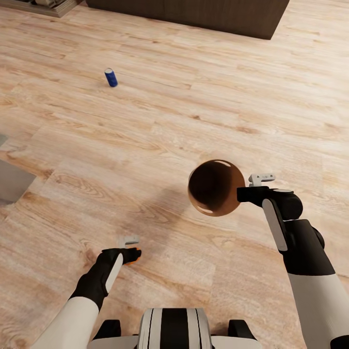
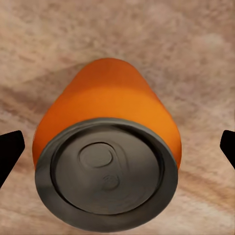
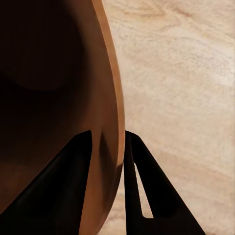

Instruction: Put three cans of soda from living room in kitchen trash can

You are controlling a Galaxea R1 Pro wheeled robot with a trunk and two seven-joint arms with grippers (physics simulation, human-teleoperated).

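Observation:
An orange soda can (image 2: 110, 112) stands on the wood floor with its dark grey top toward the left wrist camera. My left gripper (image 2: 117, 147) is open over it, one dark fingertip (image 2: 11, 152) on each side and clear of the can. In the head view just a sliver of this orange can (image 1: 137, 255) peeks out beside the left gripper (image 1: 132, 248). The copper-brown trash can (image 1: 215, 187) hangs at my right gripper (image 1: 242, 192), which is shut on its rim (image 3: 110, 122), one finger inside and one outside. A dark blue can (image 1: 111, 77) stands far off on the floor.
A long dark brown cabinet (image 1: 194, 12) runs along the far edge of the floor. A grey low object (image 1: 12, 180) juts in at the left edge. Light wood planks (image 1: 203, 97) stretch between me and the blue can.

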